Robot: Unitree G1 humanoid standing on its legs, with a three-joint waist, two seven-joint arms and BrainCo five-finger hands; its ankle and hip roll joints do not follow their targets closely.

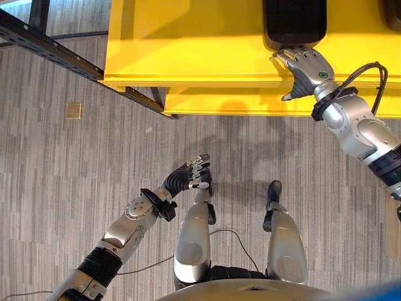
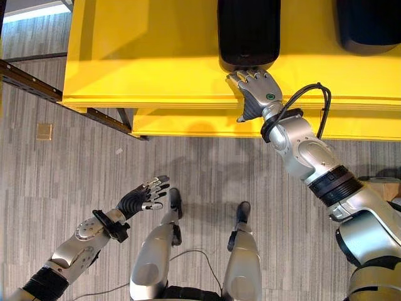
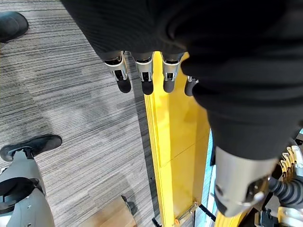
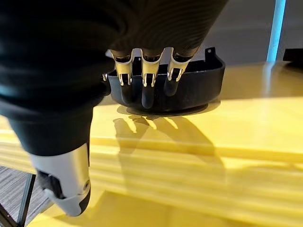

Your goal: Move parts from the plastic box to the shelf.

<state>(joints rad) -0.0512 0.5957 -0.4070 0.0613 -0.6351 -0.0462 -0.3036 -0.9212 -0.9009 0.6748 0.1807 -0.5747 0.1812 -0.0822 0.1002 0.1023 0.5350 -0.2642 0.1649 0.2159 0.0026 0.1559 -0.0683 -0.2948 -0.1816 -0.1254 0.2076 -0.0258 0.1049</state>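
One black plastic tray (image 2: 249, 34) sits at the yellow shelf's (image 2: 156, 63) front edge, long axis pointing away; right hand (image 2: 258, 93) nearer, fingers (image 4: 144, 92) straight against its near end, holding nothing.

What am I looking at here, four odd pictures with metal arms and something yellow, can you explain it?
This is a humanoid robot seen through its own cameras. Two pictures come from its head, looking down; the other two come from cameras on its wrists. The yellow shelf carries a black part shaped like a shallow tray. The right hand reaches over the shelf, its straight fingertips at the part's near wall, not gripping it. The left hand hangs low over the grey floor, relaxed and holding nothing. A second dark object sits further right.
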